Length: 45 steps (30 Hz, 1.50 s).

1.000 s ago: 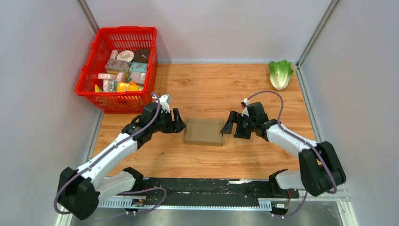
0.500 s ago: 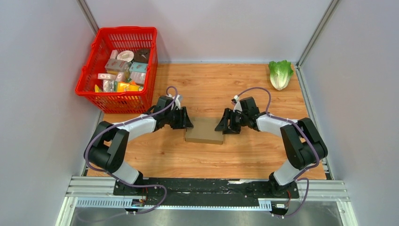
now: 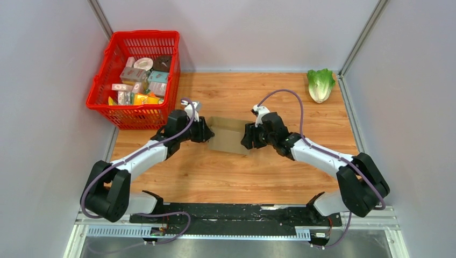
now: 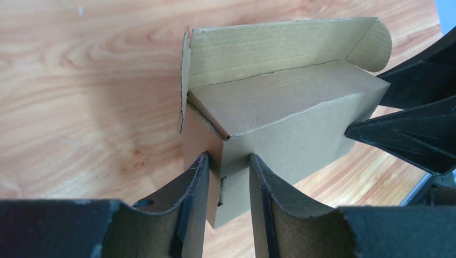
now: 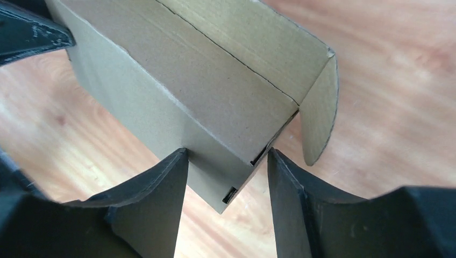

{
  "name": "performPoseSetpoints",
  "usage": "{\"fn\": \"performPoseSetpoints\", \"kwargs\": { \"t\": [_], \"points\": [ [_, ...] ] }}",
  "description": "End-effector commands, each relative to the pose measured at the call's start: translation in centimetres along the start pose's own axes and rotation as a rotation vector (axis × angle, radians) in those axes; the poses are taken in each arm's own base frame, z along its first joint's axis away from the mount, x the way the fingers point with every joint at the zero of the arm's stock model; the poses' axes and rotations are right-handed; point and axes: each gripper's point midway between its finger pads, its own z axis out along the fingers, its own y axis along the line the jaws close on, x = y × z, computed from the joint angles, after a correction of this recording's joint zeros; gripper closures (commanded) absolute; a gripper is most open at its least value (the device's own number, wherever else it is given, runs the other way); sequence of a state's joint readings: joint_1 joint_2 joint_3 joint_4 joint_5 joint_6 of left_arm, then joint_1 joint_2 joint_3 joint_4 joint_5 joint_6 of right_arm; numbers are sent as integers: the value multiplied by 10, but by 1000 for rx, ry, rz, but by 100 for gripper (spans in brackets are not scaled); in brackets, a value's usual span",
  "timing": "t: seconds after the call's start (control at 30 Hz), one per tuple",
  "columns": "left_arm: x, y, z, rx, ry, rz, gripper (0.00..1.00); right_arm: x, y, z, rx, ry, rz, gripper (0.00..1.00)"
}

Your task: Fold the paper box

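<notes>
Wooden table [image 3: 269, 177], box [image 3: 228, 138] at centre, one pincer on each short end.

From my screen the box looks raised off the wood and a little tilted, its long axis running roughly 9 to 3 o'clock between the arms. My left pincer [image 4: 226, 158] comes in from 9 o'clock and is clamped on that end wall, cardboard pinched between the pads. My right pincer [image 5: 227, 153] comes in from 3 o'clock and grips the opposite end at its fingertips, the lower corner hanging between them. The lid flap [image 4: 279, 48] stands open along the 12 o'clock long edge, its rounded ear at the right-hand end. Neither arm is nearer to it. I judge that closing it means pushing that flap toward 6 o'clock, and one pincer would have to let go first.
</notes>
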State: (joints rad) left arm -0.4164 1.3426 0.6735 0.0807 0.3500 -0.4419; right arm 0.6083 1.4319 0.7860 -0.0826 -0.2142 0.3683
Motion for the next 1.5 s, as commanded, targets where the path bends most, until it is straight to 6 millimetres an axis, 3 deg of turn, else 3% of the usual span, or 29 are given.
{"fn": "performPoseSetpoints", "kwargs": {
  "t": [0.0, 0.03, 0.17, 0.2, 0.27, 0.3, 0.43, 0.47, 0.67, 0.7, 0.83, 0.87, 0.93, 1.07, 1.13, 1.17, 1.2, 1.23, 1.27, 1.3, 1.33, 1.37, 1.4, 1.43, 1.47],
  "points": [
    [-21, -39, -9, 152, -113, 123, 61, -68, 42, -10, -12, -329, -274, 43],
    [-19, -37, -9, 147, -112, 118, 61, -60, 52, -8, -26, -332, -324, 43],
    [-3, -31, -10, 123, -110, 86, 60, -47, 45, 9, 101, -372, -466, 42],
    [10, -26, -8, 106, -100, 80, 60, -33, 55, 13, 111, -363, -546, 42],
    [10, -28, -11, 104, -143, 95, 60, -28, 51, 14, 228, -405, -612, 42],
    [16, -23, -12, 85, -156, 94, 60, -13, 61, 15, 234, -402, -672, 42],
    [28, -22, -23, 53, -198, 115, 60, 3, 63, 11, 286, -438, -670, 41],
    [23, -23, -29, 50, -231, 119, 59, 3, 65, 9, 282, -450, -654, 40],
    [40, -17, -39, 28, -204, 84, 49, 12, 59, 1, 279, -425, -592, 27],
    [45, -14, -40, 21, -192, 74, 47, 13, 60, 0, 275, -416, -590, 21],
    [51, -14, -52, 18, -195, 51, 41, 12, 63, -16, 249, -395, -539, 10],
    [44, -17, -60, 21, -231, 55, 39, 18, 63, -19, 234, -374, -530, 8],
    [52, -13, -67, 5, -221, 48, 37, 21, 62, -28, 211, -368, -514, 5],
    [53, -14, -77, 5, -236, 35, 36, 41, 55, -28, 163, -319, -487, 0],
    [53, -17, -79, 4, -222, 5, 36, 38, 57, -28, 127, -277, -385, 0],
    [37, -23, -84, 2, -253, -45, 36, 38, 67, -31, 50, -233, -320, 0],
    [48, -16, -86, -56, -184, -96, 36, 21, 55, -33, 79, -220, -217, 0],
    [48, -14, -87, -95, -145, -135, 36, 0, 66, -41, 58, -212, -51, 0],
    [23, -22, -95, -127, -177, -188, 36, 16, 62, -45, 47, -82, 15, 0],
    [34, -15, -98, -193, -103, -221, 36, 9, 47, -45, 76, -48, 104, 0],
    [35, -12, -93, -228, -58, -243, 35, 8, 46, -50, 86, 16, 221, 0],
    [25, -21, -92, -211, -54, -293, 32, 13, 50, -51, 45, 86, 281, 0],
    [22, -23, -88, -205, -41, -325, 32, 13, 34, -43, 71, 128, 361, 0],
    [26, -17, -79, -235, -3, -364, 32, 11, 34, -41, 48, 149, 397, 0],
    [17, -15, -77, -251, -16, -401, 32, 8, 36, -38, 21, 169, 441, 4]
  ]
}}
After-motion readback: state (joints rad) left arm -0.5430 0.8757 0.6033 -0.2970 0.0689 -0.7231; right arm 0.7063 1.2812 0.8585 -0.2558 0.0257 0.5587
